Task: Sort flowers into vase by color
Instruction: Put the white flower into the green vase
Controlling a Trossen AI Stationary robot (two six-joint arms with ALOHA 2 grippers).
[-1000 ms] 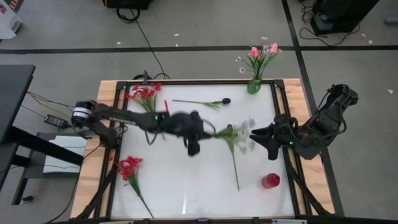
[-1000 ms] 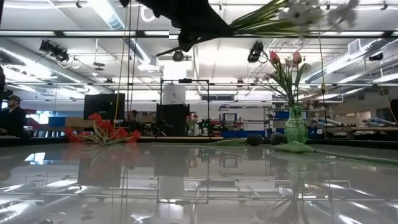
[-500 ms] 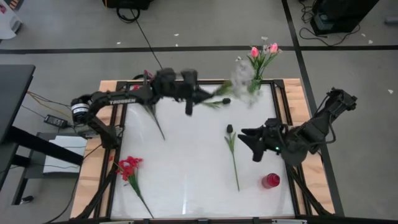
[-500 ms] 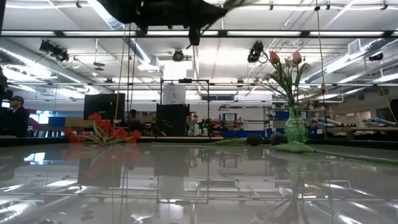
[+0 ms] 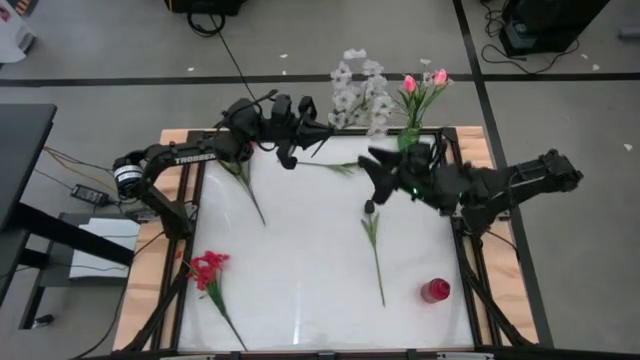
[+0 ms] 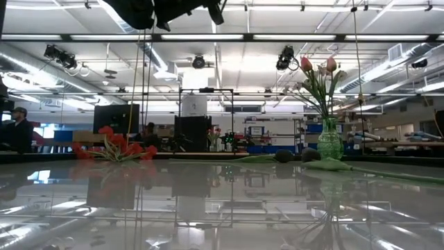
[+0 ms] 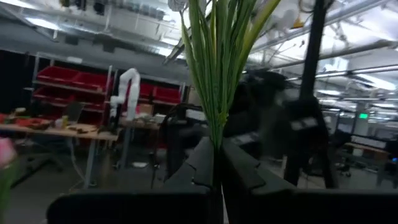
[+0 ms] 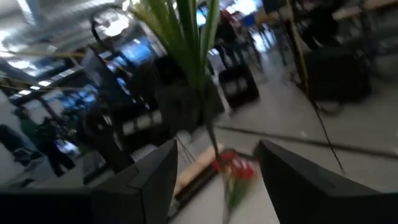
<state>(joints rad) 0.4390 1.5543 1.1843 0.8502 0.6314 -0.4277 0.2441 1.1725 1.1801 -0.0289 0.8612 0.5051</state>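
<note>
Jaws of my left gripper [image 5: 312,134] clamp the white spray's [image 5: 358,88] green stems (blooms overhanging the worktop's [image 5: 300,260] far edge); my right gripper [image 5: 375,170], jaws spread and empty, hovers near the green vase [image 5: 408,139].

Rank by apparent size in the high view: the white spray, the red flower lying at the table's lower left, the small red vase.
1. White blossom spray with green stem, raised, so nearness to the camera may enlarge it.
2. Red flower cluster on its green stem.
3. Small red vase.
</note>
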